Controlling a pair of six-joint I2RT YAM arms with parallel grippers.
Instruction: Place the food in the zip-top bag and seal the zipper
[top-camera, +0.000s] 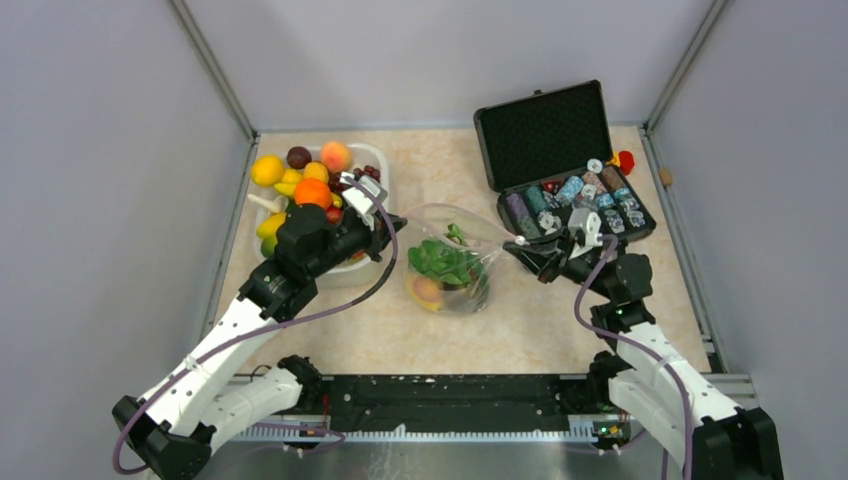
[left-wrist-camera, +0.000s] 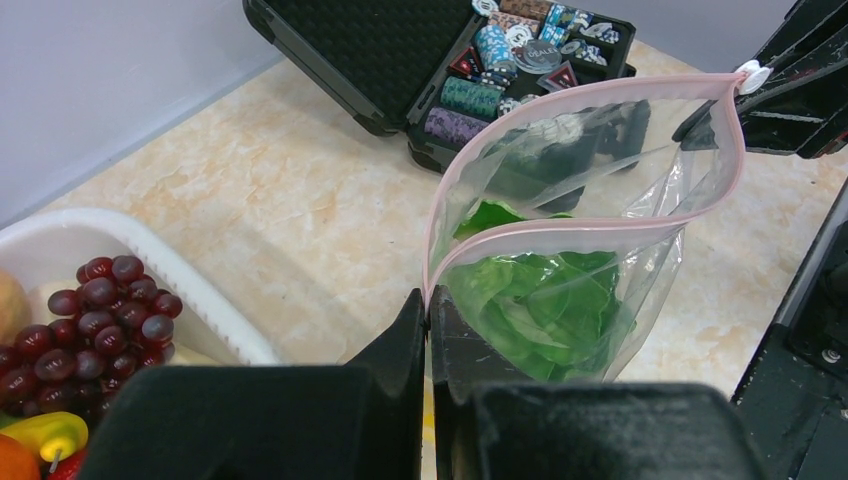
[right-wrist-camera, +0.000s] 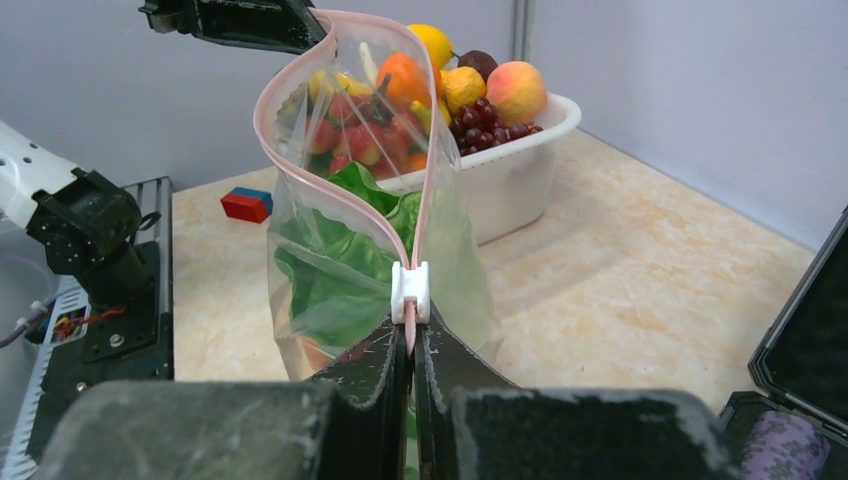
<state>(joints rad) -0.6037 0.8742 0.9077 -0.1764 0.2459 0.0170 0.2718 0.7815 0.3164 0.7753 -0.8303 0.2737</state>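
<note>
Fingers (right-wrist-camera: 375, 365) of my right hand (right-wrist-camera: 410, 335) were pressed together on the zipper (right-wrist-camera: 290, 175), just under its white slider (right-wrist-camera: 410, 285). My left hand (left-wrist-camera: 428, 312) was clamped on the opposite end. The zip-top bag (top-camera: 478, 285) hung between them over the worktop (top-camera: 530, 320), mouth gaping upward, strip running hand to hand, lettuce (top-camera: 440, 262) and peach (top-camera: 427, 290) inside. I judged the film light, floppy and slippery, best held by the stiffer strip.
</note>
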